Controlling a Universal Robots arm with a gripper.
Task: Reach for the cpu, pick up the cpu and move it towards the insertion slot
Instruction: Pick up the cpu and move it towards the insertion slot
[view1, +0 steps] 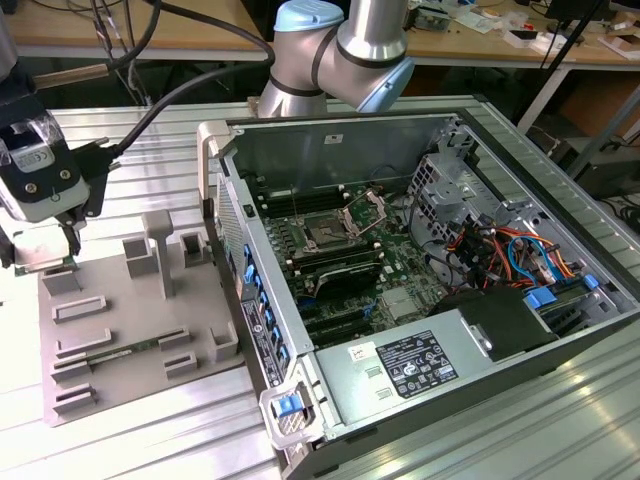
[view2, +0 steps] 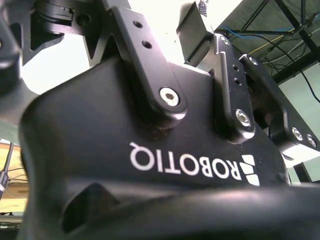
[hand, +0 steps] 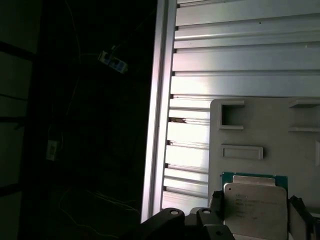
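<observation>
Chip: the cpu (hand: 255, 207), a small flat square with a pale silvery metal lid on a green board, sits between the dark fingers (hand: 216, 200) in the first wrist view. It is over the grey plastic fixture plate (hand: 265, 132), near that plate's edge.
Chip, unclear: its nearer part is cut off by the picture's border. It hangs above the plate, and the print on its lid is too small to make out.
Claw: the gripper (hand: 257, 202) is closed in on the chip, one finger against each of two opposite edges.
Claw, exterior view: the gripper (view1: 45, 250) stands over the plate's corner on the exterior view's left, and the chip shows below it.
Claw body: in the second wrist view the black housing (view2: 125, 150) and its bolted link bars (view2: 150, 65) are seen close up, with the tips out of sight past them.
Plate: raised grey frames and blocks stand on it, and it lies flat on the ribbed aluminium table (view1: 150, 425).
Slot: the insertion slot (view1: 325, 233) is a dark square socket with its shiny metal retention frame (view1: 365, 208) tipped up open. It is well apart from the plate, on the green motherboard (view1: 400, 300) inside the open grey computer case (view1: 330, 140), which stands just beside the plate on the exterior view's right.
Arm: the silver and pale blue robot arm (view1: 345, 45) rises behind the case, its upper part cut off.
Past the plate: beyond the table's edge the first wrist view goes dark, with faint cables hard to make out.
</observation>
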